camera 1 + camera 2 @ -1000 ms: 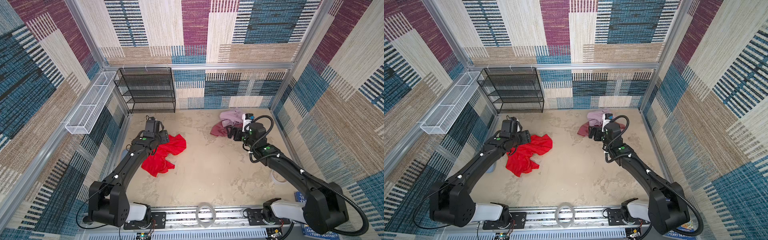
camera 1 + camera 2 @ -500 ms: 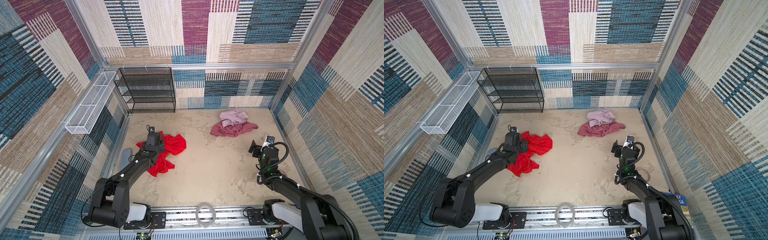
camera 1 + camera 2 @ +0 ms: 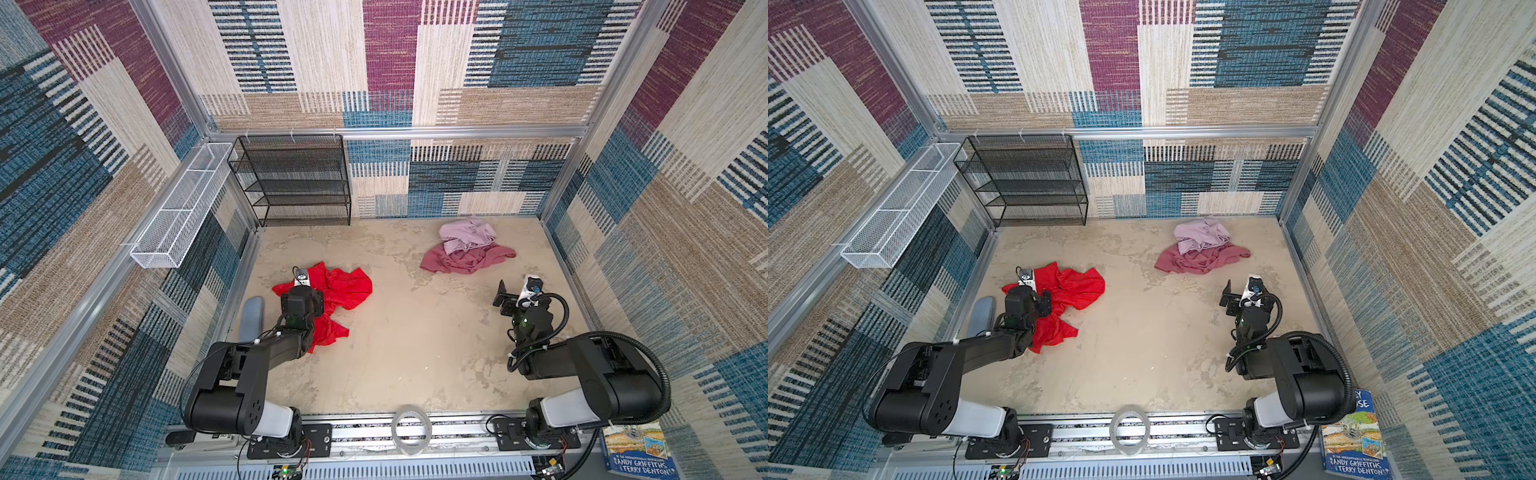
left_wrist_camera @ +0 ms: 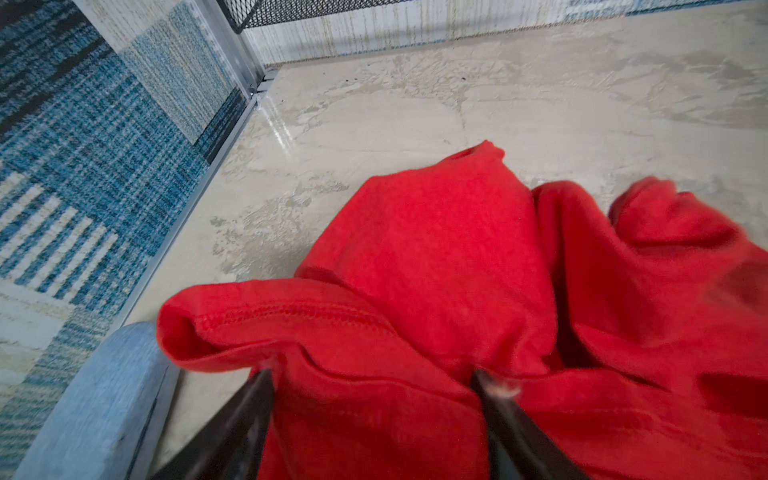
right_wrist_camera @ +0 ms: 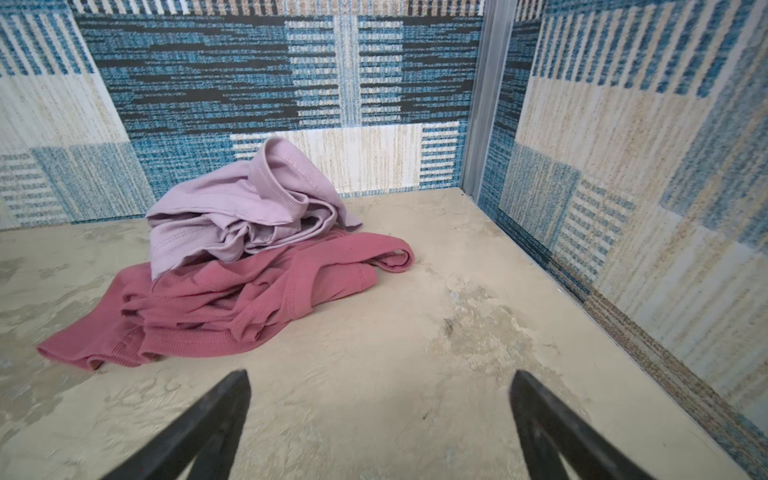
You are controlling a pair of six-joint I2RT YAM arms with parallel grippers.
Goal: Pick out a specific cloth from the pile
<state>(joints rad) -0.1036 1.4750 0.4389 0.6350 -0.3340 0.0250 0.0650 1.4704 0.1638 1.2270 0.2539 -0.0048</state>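
In both top views the cloth [image 3: 332,299] [image 3: 1065,301] lies crumpled on the beige floor [image 3: 395,353], well apart from the pile [image 3: 467,247] [image 3: 1202,245], which sits near the far wall. The pile here shows only a lilac cloth [image 3: 467,232] on top of a rose-pink cloth [image 3: 469,259]. The left gripper [image 3: 305,278] hangs over the cloth, on the side away from the pile; the right gripper [image 3: 515,291] stands near the pile (not touching it). In the left wrist view the left gripper [image 4: 372,384] has its jaws spread apart, both dark fingers [image 4: 249,407] over a fold of the cloth [image 4: 457,257], gripping nothing. In the right wrist view the right gripper [image 5: 380,388] is spread wide and empty above bare floor, with the pile [image 5: 241,257] ahead of it, lilac cloth [image 5: 249,203] resting on rose-pink cloth [image 5: 232,307].
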